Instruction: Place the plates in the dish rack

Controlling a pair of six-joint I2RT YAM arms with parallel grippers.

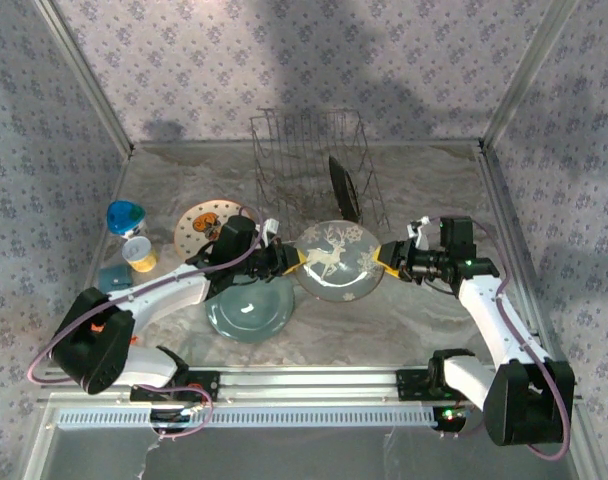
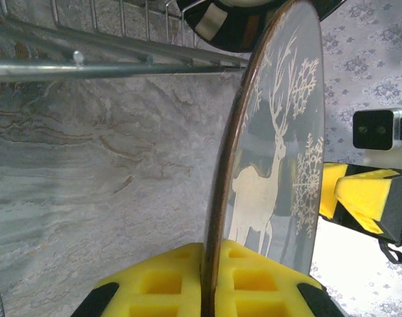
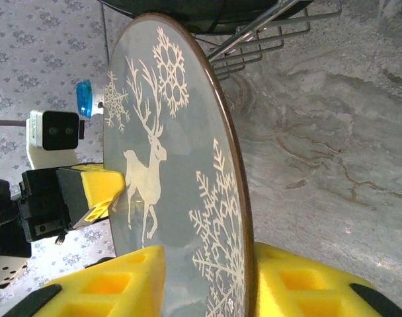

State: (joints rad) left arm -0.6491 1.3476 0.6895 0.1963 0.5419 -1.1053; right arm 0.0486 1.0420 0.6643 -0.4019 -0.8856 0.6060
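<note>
The deer plate hangs over the middle of the counter, just on the near side of the dish rack at the far edge, where the black plate already stands. The left tool is clamped tight on its left rim and the right tool has its jaws parted around the opposite rim, so this looks like the left arm holding the plate while the right takes a new grip. Next the right tool must close on the rim again, and then the plate must go between free prongs.
</note>
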